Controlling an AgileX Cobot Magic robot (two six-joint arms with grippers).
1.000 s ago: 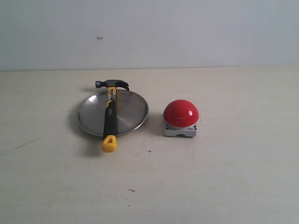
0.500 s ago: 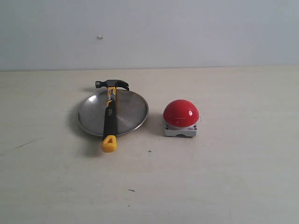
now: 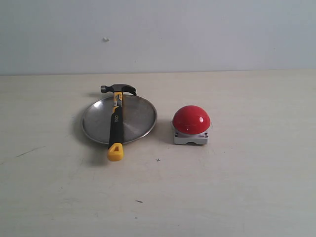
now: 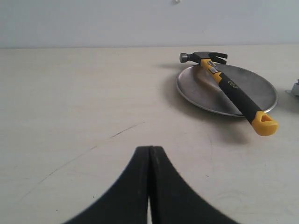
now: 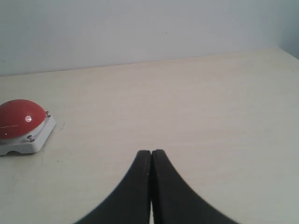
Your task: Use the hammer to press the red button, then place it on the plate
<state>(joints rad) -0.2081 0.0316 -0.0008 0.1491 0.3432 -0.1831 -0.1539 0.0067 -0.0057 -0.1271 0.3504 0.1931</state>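
Left wrist: button [image 4: 296, 88] clipped at the frame edge, only a grey base corner shows. Right wrist: button [image 5: 21, 122] also cut by the edge, part of dome and base lost. Left end effector [image 4: 150, 150] and right end effector [image 5: 152, 153] run off frame below the tips. Exterior: hammer [image 3: 116, 121] handle hides a strip of plate [image 3: 140, 118]; handle lettering too small to read.

The hammer [image 3: 116, 123] lay across the plate [image 3: 139, 117], the red button [image 3: 191, 120] just beside (a narrow gap between); open tabletop [image 3: 237, 187] surrounded them on every side.
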